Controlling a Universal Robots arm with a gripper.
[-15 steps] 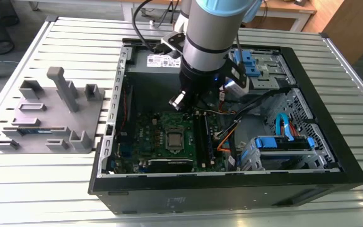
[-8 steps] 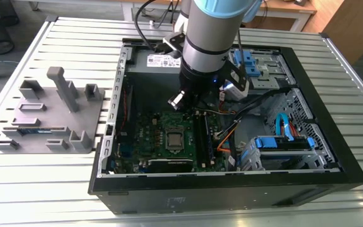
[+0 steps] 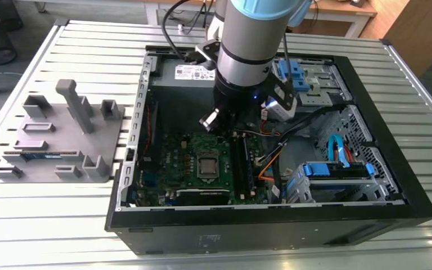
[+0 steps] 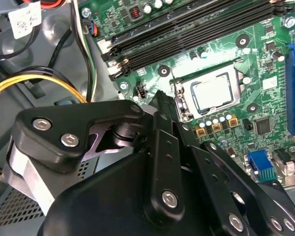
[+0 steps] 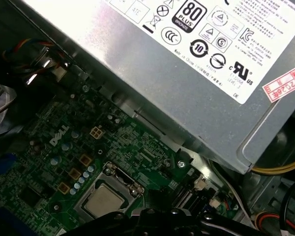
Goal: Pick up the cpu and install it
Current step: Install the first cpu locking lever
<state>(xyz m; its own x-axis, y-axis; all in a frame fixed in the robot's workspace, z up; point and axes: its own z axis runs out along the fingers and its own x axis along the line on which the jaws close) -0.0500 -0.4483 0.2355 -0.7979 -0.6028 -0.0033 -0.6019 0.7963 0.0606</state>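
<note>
Pincer (image 4: 160, 101), shut and empty, hovers near the cpu (image 4: 214, 93) seated in its socket.

Open space over cpu (image 4: 212, 93), seemingly hemmed by memory slots (image 4: 187, 27)

Exterior view: high, looking steeply down on the open case (image 3: 276, 219) and arm (image 3: 250, 50), at middle distance. Second wrist view: close, past the gripper (image 4: 162, 98) onto the motherboard (image 4: 265, 103). First wrist view: close, oblique. Both wrist views share the socket (image 5: 102, 199).
</note>
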